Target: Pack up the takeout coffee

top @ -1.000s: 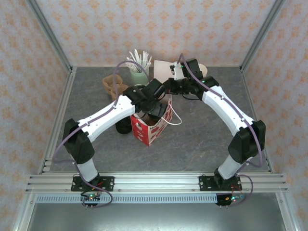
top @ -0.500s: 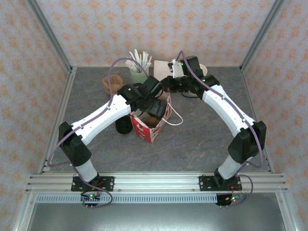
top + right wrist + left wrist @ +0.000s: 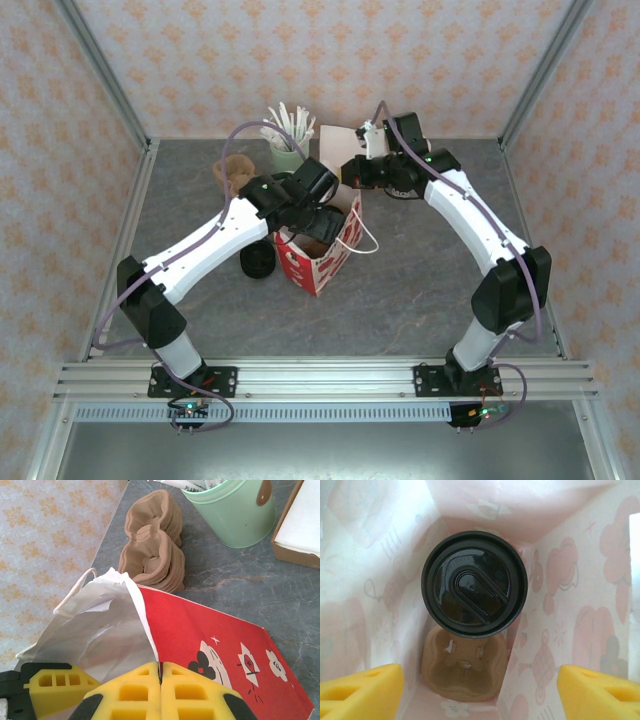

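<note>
We see the cup (image 3: 474,586) with its black lid (image 3: 470,562) down inside the bag (image 3: 570,575). It sits in a brown tray (image 3: 462,675) at the bottom. The left gripper (image 3: 480,682) hangs above it with its fingers apart, not touching the cup. The right gripper (image 3: 160,680) has its fingers pressed together on the bag's top edge, near a green cup (image 3: 235,515).
</note>
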